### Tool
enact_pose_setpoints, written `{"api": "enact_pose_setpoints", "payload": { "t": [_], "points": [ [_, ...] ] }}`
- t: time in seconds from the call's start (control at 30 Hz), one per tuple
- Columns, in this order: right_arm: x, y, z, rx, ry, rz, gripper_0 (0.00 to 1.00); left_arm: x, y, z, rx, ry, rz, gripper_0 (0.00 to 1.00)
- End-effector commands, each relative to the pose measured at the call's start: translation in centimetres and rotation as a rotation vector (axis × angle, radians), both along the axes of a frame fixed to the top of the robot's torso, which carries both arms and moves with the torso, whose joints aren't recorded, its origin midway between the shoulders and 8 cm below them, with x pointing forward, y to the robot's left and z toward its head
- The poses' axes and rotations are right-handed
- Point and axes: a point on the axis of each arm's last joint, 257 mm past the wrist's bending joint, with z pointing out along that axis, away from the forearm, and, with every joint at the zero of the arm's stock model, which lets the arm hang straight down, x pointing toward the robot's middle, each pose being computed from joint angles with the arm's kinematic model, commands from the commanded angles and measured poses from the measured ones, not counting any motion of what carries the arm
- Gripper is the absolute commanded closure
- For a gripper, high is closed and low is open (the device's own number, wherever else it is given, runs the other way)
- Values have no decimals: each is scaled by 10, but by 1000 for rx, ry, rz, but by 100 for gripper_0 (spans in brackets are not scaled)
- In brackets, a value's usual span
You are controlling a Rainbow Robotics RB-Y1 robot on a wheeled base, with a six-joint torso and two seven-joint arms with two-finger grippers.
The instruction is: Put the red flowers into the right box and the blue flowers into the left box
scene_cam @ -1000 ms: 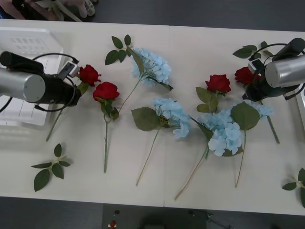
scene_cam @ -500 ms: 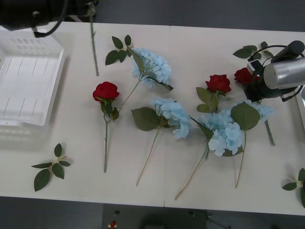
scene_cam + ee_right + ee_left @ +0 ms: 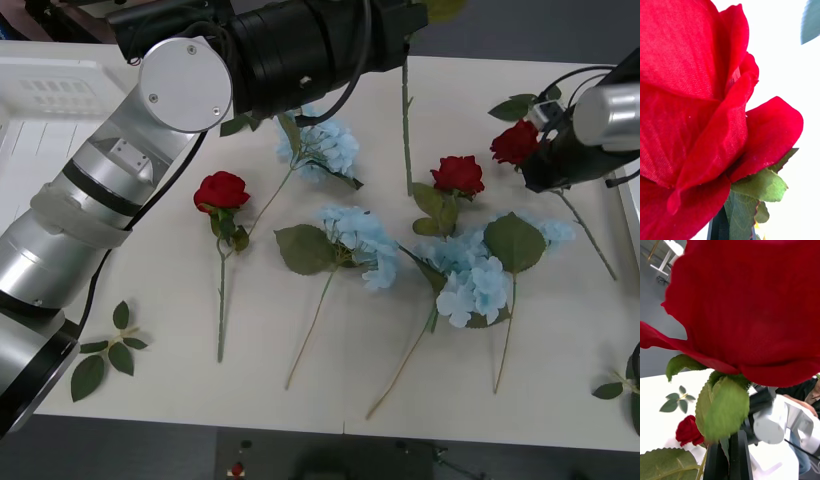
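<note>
My left arm reaches across the back of the table. Its gripper is shut on a red flower just under the bloom, and the long stem hangs over the table's middle. My right gripper is shut on another red flower at the right; its bloom is close up in the right wrist view. Two red flowers lie on the table among several blue flowers. The left box stands at the back left. The right box shows as a narrow white edge at far right.
Loose green leaf sprigs lie at the front left, back right and front right. The left arm's silver links cross above the table's left side. The table's front edge has free room.
The left gripper lifted a rose from beside the left box and swung it right to the table's back middle. The right gripper raised its rose slightly, its stem swinging right.
</note>
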Motion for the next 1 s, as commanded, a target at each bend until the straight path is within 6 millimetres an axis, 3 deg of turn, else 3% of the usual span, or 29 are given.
{"api": "enact_pose_setpoints", "payload": {
  "t": [0.03,0.17,0.27,0.4,0.47,0.57,0.7,0.93,0.97,1.0],
  "points": [
    [15,-29,102,82,-109,-33,100,-4,0,29,-33,-16,-17,100],
    [-6,-62,134,171,-99,-103,100,-5,0,31,-43,-12,-21,100],
    [-23,-107,145,185,-108,-180,100,-4,1,31,-42,-13,-16,100],
    [-40,-154,136,156,-117,-264,100,-3,1,35,-59,-19,-11,100],
    [-51,-191,118,125,-139,-331,100,-3,1,44,-101,-12,-10,100],
    [-52,-220,103,72,-197,-359,100,-2,2,45,-111,-8,-9,100],
    [-46,-243,92,-57,-266,-331,100,-2,2,45,-111,-8,-9,100],
    [-46,-268,85,-194,-301,-314,100,-2,2,45,-111,-8,-9,100],
    [-47,-270,84,-206,-298,-312,90,-2,2,45,-111,-8,-9,100],
    [-48,-273,85,-225,-295,-308,55,-2,2,45,-111,-8,-9,100]
  ]
}}
